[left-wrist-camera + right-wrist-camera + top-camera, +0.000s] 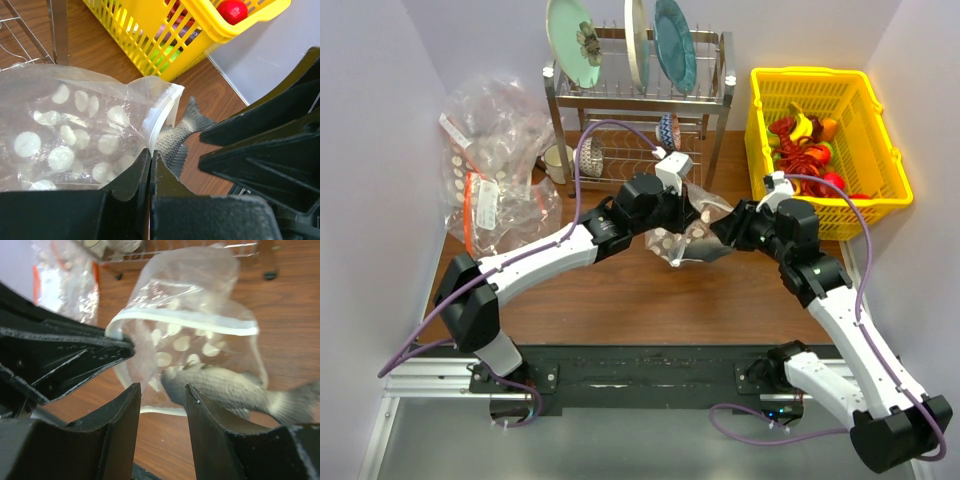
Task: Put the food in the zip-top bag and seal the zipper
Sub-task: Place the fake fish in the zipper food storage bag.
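Showing the left gripper (150,156) clamped on the dotted bag's (75,125) mouth edge at mid-table. The right gripper (163,387), jaws parted and empty, hovers over the toy fish (225,387), whose head lies inside the mouth and whose tail points right.

Bag (75,135) clear, white polka dots; zipper (200,322) white. Fish (225,387) grey, scale pattern, darker tail fin. Basket (825,140) yellow, toys (800,140) inside red/yellow/orange. Table (650,300) brown woodgrain. Mint plate (570,40) with dark flower motif, teal plate (675,40).
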### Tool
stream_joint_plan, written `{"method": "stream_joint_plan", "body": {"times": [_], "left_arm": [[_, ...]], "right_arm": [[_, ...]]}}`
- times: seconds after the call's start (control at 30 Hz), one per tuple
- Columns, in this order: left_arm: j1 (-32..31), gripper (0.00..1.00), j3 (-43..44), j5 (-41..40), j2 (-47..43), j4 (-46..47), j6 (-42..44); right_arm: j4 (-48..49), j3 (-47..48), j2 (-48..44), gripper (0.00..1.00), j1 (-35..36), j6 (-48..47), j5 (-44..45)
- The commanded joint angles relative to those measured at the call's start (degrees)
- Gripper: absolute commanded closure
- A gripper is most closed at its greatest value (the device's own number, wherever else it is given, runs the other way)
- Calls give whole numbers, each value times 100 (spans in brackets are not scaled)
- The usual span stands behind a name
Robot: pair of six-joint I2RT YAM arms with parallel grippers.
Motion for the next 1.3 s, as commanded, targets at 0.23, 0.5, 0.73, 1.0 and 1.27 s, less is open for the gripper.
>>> {"method": "stream_joint_plan", "body": {"times": [0.23, 0.5, 0.73, 1.0, 1.27], "left_arm": [[45, 100, 69, -127, -400, 207, 201], [53, 100, 430, -400, -444, -320, 325], [71, 100, 615, -514, -620, -487, 369], [71, 100, 878, -558, -673, -654, 386], [62, 100, 984, -505, -734, -681, 377]], "right_arm": [[-1176, 330, -629, 59, 13, -442, 1300], [-896, -617, -972, 62, 5, 260, 898], [281, -1304, -1095, 64, 4, 1322, 71], [1214, -1981, -1324, 64, 4, 1851, 53], [1706, -2061, -1157, 61, 4, 1957, 88]]}}
